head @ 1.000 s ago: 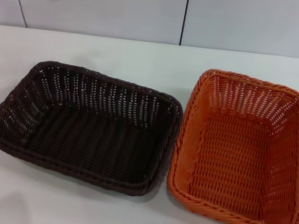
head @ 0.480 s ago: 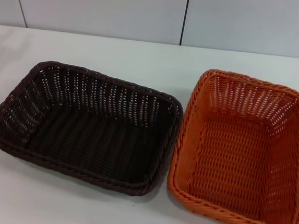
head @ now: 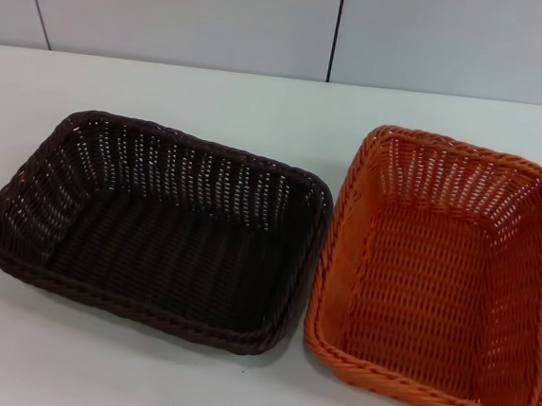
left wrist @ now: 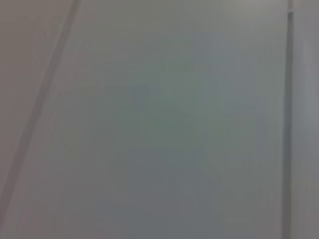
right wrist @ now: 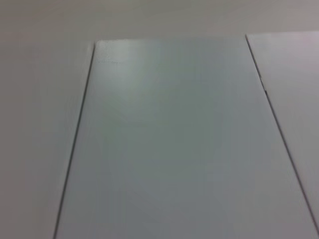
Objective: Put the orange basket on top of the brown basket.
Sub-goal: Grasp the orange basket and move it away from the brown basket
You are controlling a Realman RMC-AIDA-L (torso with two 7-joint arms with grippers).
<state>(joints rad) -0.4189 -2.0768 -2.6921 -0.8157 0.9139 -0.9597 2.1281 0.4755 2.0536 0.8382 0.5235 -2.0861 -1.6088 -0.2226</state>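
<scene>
Orange basket just beside brown basket; end effector states unseen

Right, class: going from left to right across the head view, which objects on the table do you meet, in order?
The very dark brown rectangular woven basket → the bright orange rectangular woven basket, both on the white table.

The orange basket sits just beside the brown basket, rims nearly touching.
</scene>
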